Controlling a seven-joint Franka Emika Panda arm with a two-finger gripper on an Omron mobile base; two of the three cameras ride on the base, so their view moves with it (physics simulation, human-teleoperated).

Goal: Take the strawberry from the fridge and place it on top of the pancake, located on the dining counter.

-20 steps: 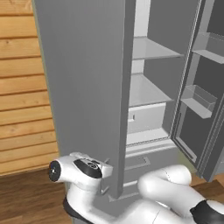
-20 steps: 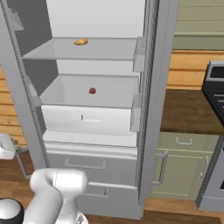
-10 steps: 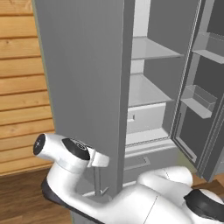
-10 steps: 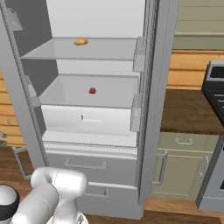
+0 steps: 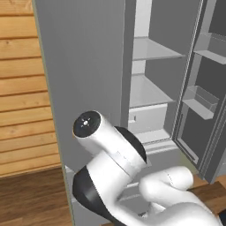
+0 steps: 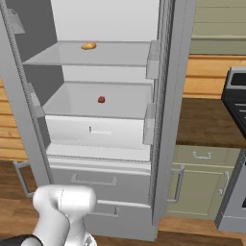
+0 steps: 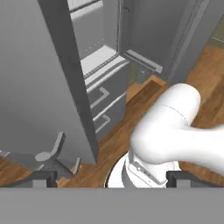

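The strawberry [image 6: 101, 99] is a tiny red dot lying on the middle shelf of the fridge [image 6: 166, 120], whose doors stand open. The left door [image 5: 84, 66] is a broad grey panel close to my arm [image 5: 110, 150]. In the hand view my gripper [image 7: 111, 179] is open, its two dark fingertips [image 7: 43, 178] far apart with nothing between them. It looks down past the door [image 7: 39, 78] at the two lower drawers [image 7: 103, 103] and the wooden floor. The dining counter and the pancake are out of view.
An orange-yellow lumpy food item [image 6: 88, 46] sits on the upper shelf. The right door [image 5: 203, 92] carries bins. A dark counter on green cabinets [image 6: 202, 168] and a stove [image 6: 235, 120] stand right of the fridge. A wood-plank wall [image 5: 22, 88] is at the left.
My arm has swung upward: its wrist now rises in front of the left door, and the hand that showed low by the door's edge has left the left base view. The fridge's contents are unmoved.
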